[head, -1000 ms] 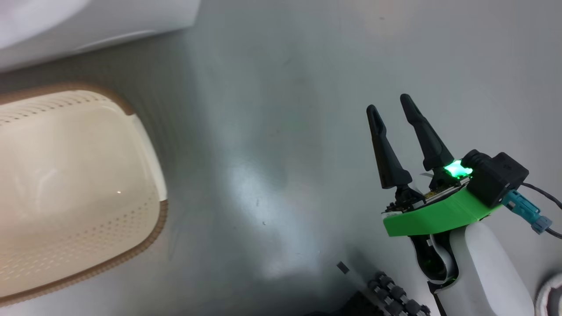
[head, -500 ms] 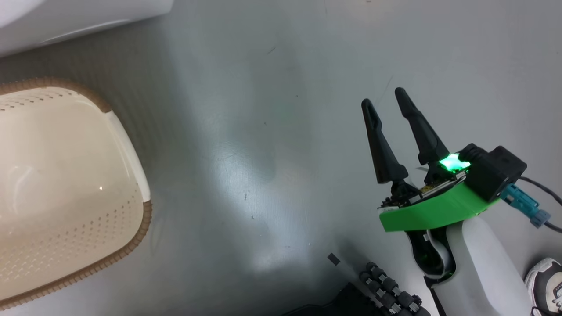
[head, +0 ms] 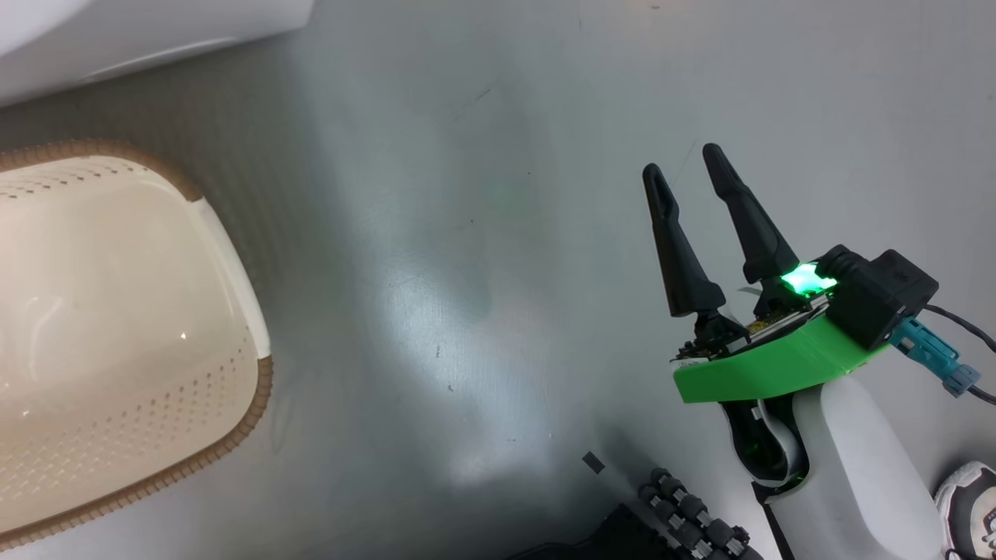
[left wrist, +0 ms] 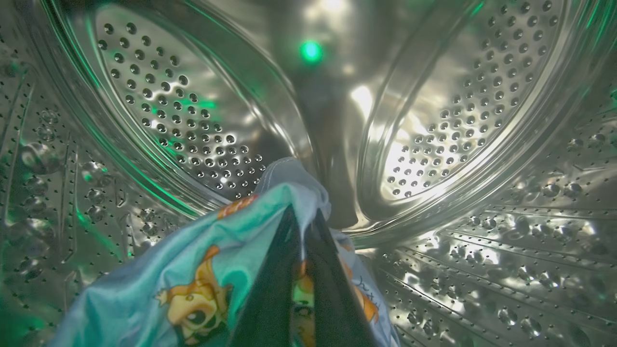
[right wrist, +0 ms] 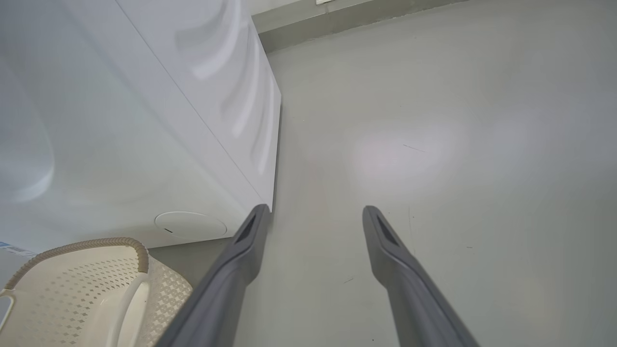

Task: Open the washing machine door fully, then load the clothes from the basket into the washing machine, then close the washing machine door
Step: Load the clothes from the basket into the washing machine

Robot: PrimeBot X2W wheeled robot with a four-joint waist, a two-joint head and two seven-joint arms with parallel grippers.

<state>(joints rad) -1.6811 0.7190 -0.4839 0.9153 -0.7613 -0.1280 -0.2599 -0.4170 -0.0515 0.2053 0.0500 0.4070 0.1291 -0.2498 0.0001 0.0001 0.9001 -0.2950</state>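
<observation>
1. The clothes [left wrist: 144, 289], blue with orange bears, hang inside the steel drum [left wrist: 193, 120] of the washing machine [right wrist: 144, 120], with the left claw [left wrist: 302, 217] clenched on the cloth.
2. The basket [head: 233, 443] stands on the floor [head: 467, 233] just in front of the washing machine, its perforated walls showing.
3. The right claw [head: 682, 162] hangs released over the floor, fingers spread on nothing, apart from the washing machine and to the right of the basket.
</observation>
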